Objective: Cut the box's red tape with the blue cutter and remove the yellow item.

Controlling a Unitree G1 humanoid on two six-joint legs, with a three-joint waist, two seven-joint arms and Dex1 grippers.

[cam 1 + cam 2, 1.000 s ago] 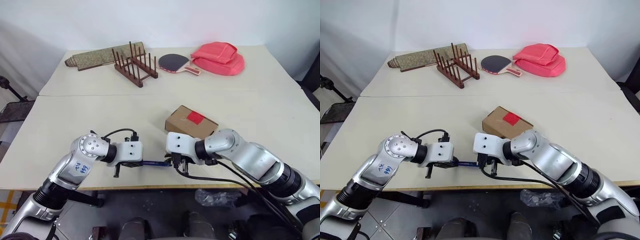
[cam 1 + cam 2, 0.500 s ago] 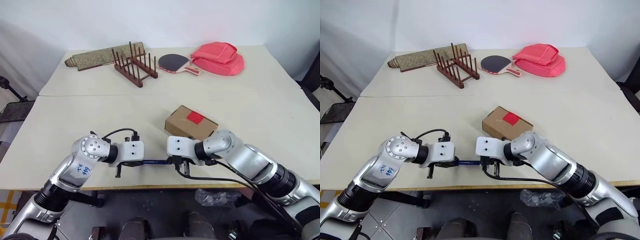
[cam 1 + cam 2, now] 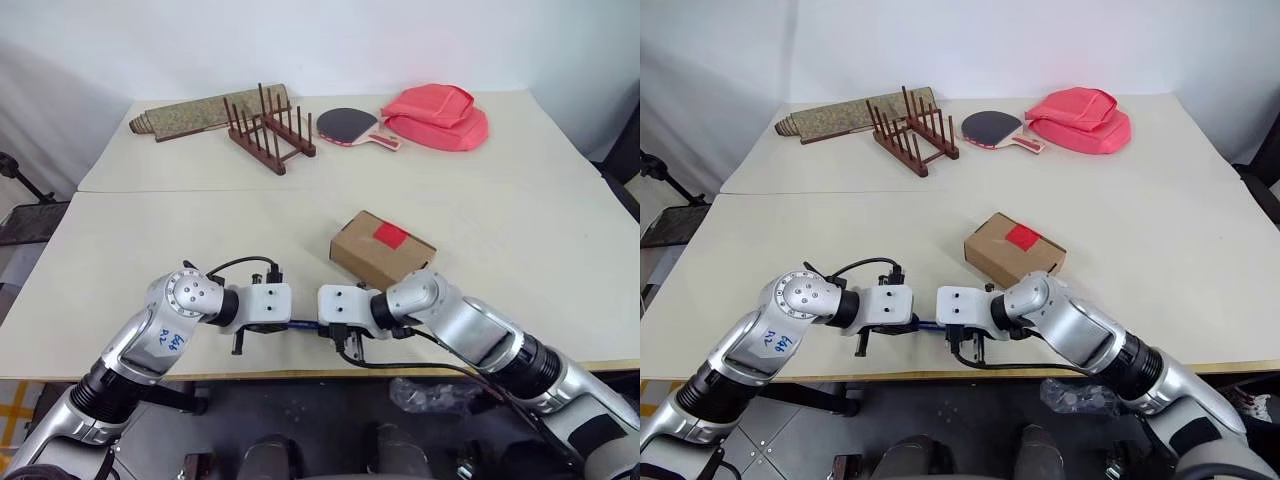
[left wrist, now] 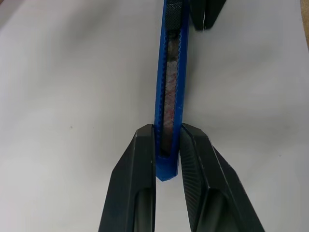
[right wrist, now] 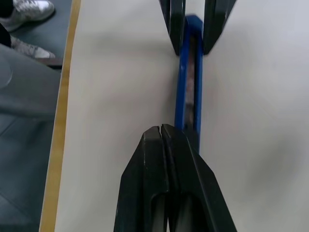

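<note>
Left gripper [image 4: 168, 154] clamps the blue cutter [image 4: 170, 92] by its butt end, blade track running out ahead of the jaws. Right gripper [image 5: 164, 133] pinched closed, fingertips seemingly resting on the cutter's far end. The box [image 3: 382, 247] with red tape [image 3: 391, 236] sits just beyond the right gripper

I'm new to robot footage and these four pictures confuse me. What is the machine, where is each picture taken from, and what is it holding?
It is a humanoid robot with two arms, each ending in a two-fingered end effector. Two pictures come from cameras in its head, looking down over a table; the other two come from cameras on its wrists. The left end effector is clamped on one end of the blue cutter. The right end effector is shut, its tips at the cutter's other end; whether it grips the cutter is unclear. Behind lies the box with the red tape. Farther back are a rolled mat, a wooden rack, a paddle and a red bag.
</note>
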